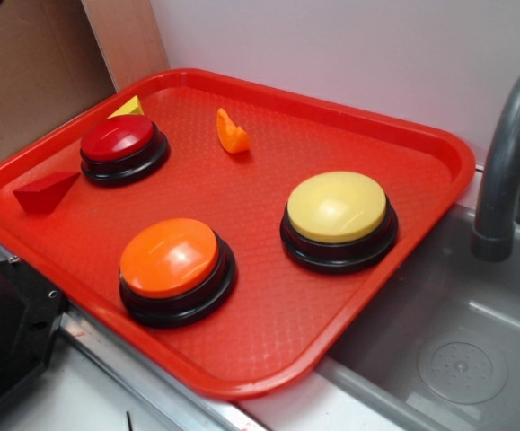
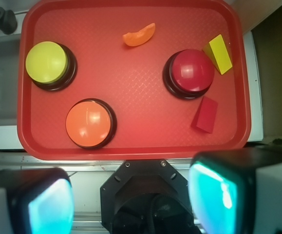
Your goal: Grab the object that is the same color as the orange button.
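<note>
The small glossy orange curved object [image 1: 232,132] [image 2: 140,35] lies on the far part of the red tray [image 1: 394,224] [image 2: 131,83], clear of everything else. The orange button [image 1: 173,264] [image 2: 88,123], a big dome on a black base, sits near the tray's front edge. My gripper [image 2: 131,200] shows mainly in the wrist view, high above the tray's near edge. It is open, with its teal pads [image 2: 50,207] wide apart and nothing between them. The gripper just peeks into the exterior view at the top left corner.
A red-domed button [image 1: 122,145] [image 2: 190,72], a yellow-domed button [image 1: 339,215] [image 2: 47,63], a red wedge block [image 1: 44,190] [image 2: 205,114] and a yellow wedge [image 1: 130,108] [image 2: 218,53] share the tray. A grey sink with faucet [image 1: 506,162] lies right of it. The black robot base [image 2: 145,195] sits below the gripper.
</note>
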You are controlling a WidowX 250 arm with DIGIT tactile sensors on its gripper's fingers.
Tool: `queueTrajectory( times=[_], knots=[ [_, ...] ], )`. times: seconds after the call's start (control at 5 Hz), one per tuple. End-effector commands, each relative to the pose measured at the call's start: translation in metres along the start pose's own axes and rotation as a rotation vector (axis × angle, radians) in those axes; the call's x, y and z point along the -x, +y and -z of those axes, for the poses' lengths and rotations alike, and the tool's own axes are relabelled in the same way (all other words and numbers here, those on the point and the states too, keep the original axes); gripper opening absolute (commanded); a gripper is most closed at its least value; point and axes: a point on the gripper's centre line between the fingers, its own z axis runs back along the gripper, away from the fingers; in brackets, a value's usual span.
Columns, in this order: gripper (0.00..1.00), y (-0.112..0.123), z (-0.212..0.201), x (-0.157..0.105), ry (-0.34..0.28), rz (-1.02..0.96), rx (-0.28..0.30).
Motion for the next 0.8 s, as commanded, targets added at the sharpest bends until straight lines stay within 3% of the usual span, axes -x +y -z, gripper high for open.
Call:
queueTrajectory(
  times=[0.0,0.2,0.4,0.6],
  knots=[
    [1.0,0.0,0.0,0.0,0.0,0.0,0.0],
    [1.0,-0.01,0.019,-0.048,-0.009,-0.193,-0.032],
    [1.0,-0.015,0.039,-0.092,0.013,-0.252,-0.001],
    [1.0,-0.007,0.076,-0.136,0.038,-0.44,-0.001]
  ],
)
